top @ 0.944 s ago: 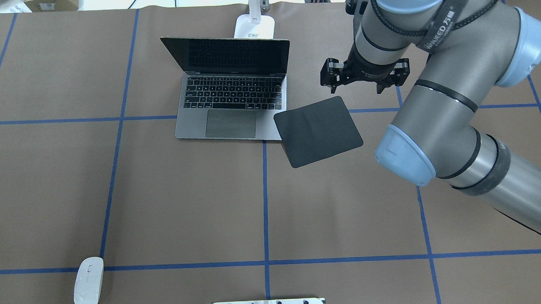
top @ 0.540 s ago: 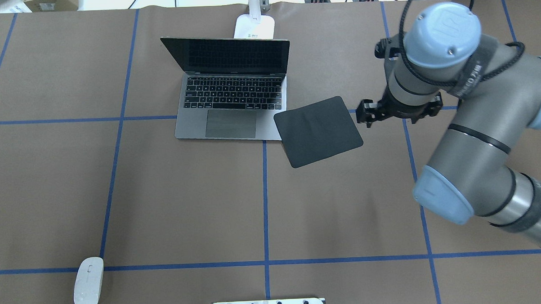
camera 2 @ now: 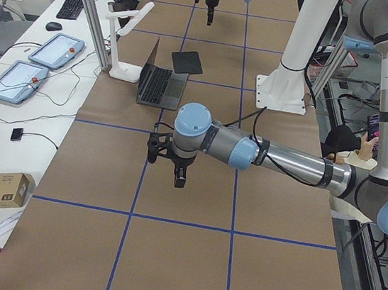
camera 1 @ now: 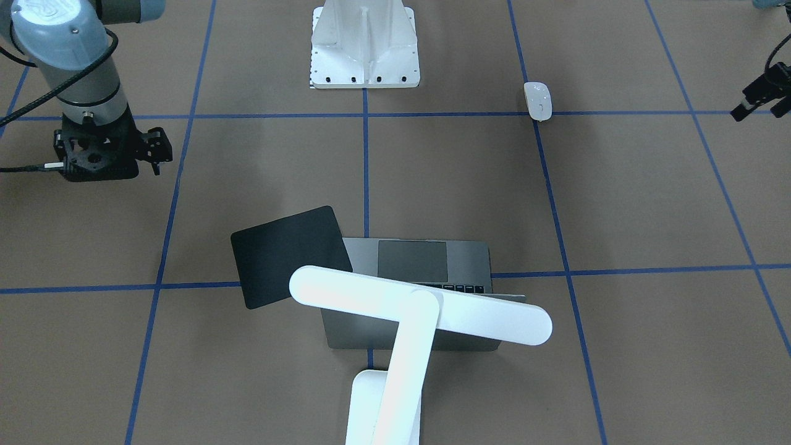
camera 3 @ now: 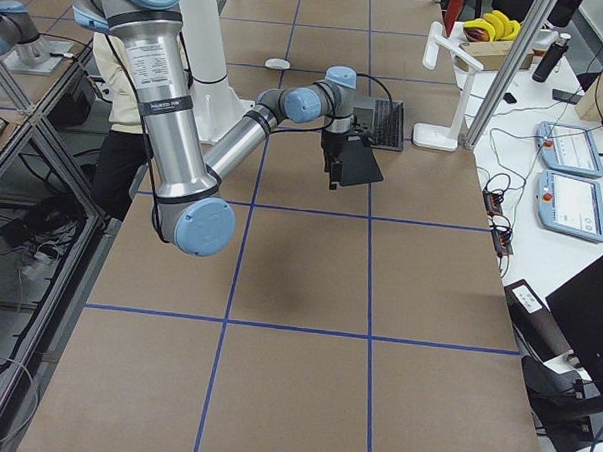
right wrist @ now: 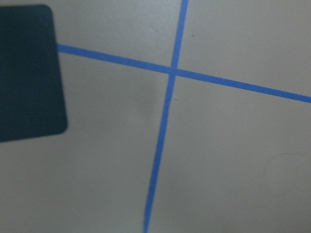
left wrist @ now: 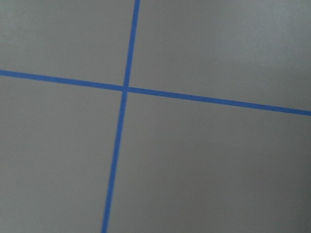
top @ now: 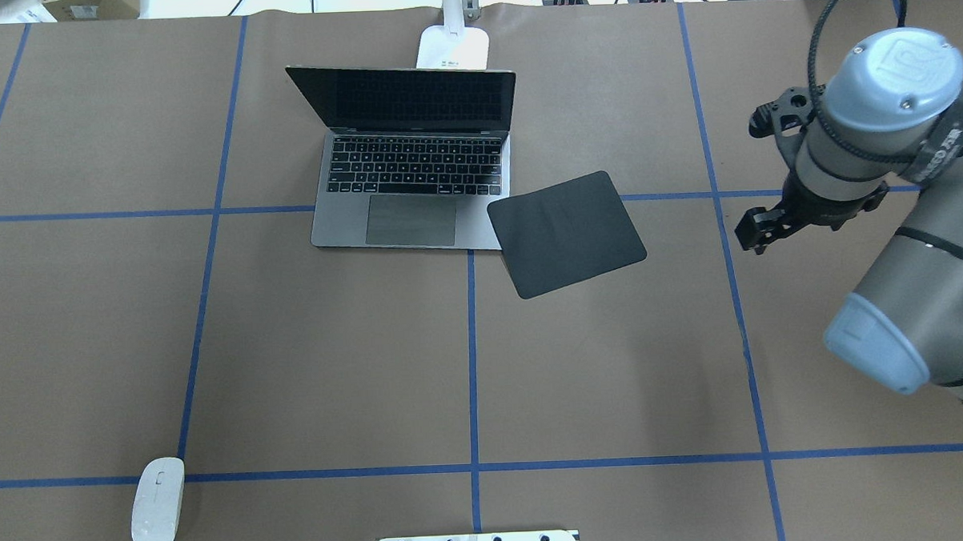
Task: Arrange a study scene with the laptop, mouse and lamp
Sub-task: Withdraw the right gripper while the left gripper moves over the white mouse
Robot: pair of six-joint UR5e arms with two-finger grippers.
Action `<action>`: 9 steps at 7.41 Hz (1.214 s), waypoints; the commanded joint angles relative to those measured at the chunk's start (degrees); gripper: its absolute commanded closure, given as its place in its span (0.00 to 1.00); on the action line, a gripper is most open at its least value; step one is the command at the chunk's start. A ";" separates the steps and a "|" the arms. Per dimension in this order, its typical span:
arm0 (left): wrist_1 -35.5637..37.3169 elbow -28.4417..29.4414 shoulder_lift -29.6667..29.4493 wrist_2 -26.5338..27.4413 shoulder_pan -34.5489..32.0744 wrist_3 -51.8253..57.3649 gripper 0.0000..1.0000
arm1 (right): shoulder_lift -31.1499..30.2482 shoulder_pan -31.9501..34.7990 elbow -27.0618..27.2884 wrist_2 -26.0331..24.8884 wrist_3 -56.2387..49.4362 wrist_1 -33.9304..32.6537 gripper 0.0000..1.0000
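Note:
The grey laptop (top: 415,193) stands open at the table's far middle, its trackpad (camera 1: 413,261) facing the robot. The white lamp stands behind it, its base (top: 454,47) at the far edge and its bar head (camera 1: 420,306) over the laptop's screen. The white mouse (top: 158,503) lies alone at the near left, also in the front view (camera 1: 537,100). My right gripper (top: 756,233) hangs over bare table right of the black mat; its fingers are open. My left gripper (camera 1: 751,102) shows at the front view's right edge and in the middle of the left view, far from everything; it is open.
A thin black square mat (top: 567,233) lies tilted, its corner touching the laptop's right front corner; it shows in the right wrist view (right wrist: 26,73). A white bolted pedestal (camera 1: 364,43) stands at the robot's side. Blue tape lines cross the brown table.
My right arm has swung from beyond the mat to the right and nearer the robot, away from mat and laptop. Laptop, mat, lamp and mouse have not moved.

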 commanded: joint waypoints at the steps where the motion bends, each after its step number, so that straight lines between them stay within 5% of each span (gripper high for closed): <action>1: -0.07 -4.69 0.00 0.32 8.49 -10.45 0.00 | -4.65 6.63 -1.61 2.41 -12.92 0.09 0.00; 5: -0.51 -7.24 -3.06 13.91 32.36 -26.26 0.00 | -6.86 18.06 -8.63 6.72 -34.11 0.27 0.00; 9: -2.00 -6.72 -4.92 26.23 52.25 -34.11 0.00 | -9.59 21.50 -9.09 8.30 -40.13 0.35 0.00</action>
